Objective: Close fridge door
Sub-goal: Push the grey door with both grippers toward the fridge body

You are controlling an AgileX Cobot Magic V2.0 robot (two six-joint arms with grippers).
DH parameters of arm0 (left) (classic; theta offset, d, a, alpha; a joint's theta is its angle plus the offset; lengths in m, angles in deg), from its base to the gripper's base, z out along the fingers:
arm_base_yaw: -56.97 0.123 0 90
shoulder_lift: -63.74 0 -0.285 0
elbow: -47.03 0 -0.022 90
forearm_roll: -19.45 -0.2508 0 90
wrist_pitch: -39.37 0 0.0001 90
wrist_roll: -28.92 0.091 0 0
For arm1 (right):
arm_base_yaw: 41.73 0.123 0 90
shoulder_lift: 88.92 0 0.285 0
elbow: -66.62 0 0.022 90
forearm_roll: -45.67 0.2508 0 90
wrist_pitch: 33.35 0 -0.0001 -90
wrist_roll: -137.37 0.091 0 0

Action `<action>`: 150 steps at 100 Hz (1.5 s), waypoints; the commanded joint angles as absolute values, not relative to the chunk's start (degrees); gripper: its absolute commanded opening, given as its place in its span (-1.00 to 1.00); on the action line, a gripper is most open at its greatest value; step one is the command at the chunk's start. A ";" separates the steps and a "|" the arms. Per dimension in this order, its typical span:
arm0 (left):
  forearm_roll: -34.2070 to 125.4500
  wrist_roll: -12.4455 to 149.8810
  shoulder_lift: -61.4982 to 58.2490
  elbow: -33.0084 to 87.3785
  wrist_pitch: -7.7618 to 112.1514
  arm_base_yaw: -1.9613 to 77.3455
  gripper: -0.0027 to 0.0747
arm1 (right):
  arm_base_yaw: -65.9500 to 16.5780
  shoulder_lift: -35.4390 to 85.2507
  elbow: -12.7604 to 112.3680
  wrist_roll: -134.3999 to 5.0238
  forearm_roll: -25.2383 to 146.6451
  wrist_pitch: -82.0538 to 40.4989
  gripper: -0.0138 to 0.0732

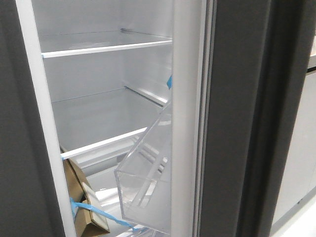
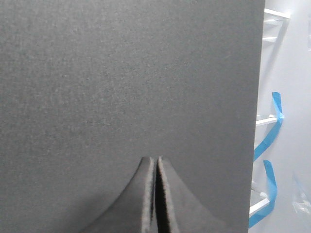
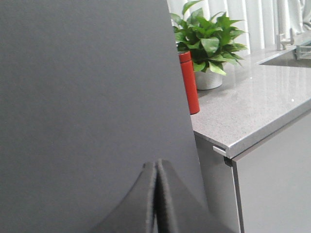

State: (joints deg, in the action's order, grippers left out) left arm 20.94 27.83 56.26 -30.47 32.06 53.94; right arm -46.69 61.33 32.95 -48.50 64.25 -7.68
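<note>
1. Door (image 1: 247, 118), dark grey and matte, stands ajar at the right of the front view, thick edge toward the camera, with its white lining (image 1: 185, 118) and grey gasket (image 1: 206, 98) facing the fridge interior.
2. A clear bin (image 1: 145, 182) hangs on the lining low down, tilted, its near corner jutting into the opening.
3. Inside the fridge, two white-fronted glass shelves (image 1: 106, 48) run across the pale cavity; a third lies lower.
4. A brown cardboard box (image 1: 81, 202) sits at the bottom left of the cavity, held by blue tape (image 1: 101, 213). More blue tape shows at the lining's edge.
5. No table shows in any view, so places cannot be tied to its edges.
6. The left gripper (image 2: 155, 194) has its two dark fingers pressed together with only a thin seam between them, holding nothing. A flat dark-grey panel (image 2: 126, 77) fills the view just beyond the tips; whether they touch it I cannot tell.
7. Beside that panel, white rails and blue tape strips (image 2: 272, 126) of the interior show.
8. The right gripper (image 3: 156, 199) is likewise closed, fingers together, empty, in front of a dark-grey panel (image 3: 87, 87).
9. Past that panel lie a speckled grey counter (image 3: 252, 111), a red bottle (image 3: 189, 82), a potted plant (image 3: 209, 43) and a pale cabinet (image 3: 277, 184) below.
</note>
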 commanded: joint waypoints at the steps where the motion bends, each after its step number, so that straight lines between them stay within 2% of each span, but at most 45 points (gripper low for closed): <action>1: 21.17 27.58 56.85 -32.48 27.91 54.12 -0.98 | -45.70 57.65 38.42 -51.97 65.87 -8.38 -0.79; 51: 21.17 27.58 56.85 -32.48 27.91 54.12 -0.98 | -28.77 47.31 46.10 -58.30 68.60 -7.01 -0.79; 89: 21.17 27.58 56.85 -32.48 27.91 54.12 -0.98 | -23.58 40.92 47.56 -61.26 68.60 -9.34 -0.78; 150: 21.17 27.58 56.85 -32.48 27.91 54.12 -0.98 | -11.39 20.91 63.56 -65.20 68.60 -12.07 -0.79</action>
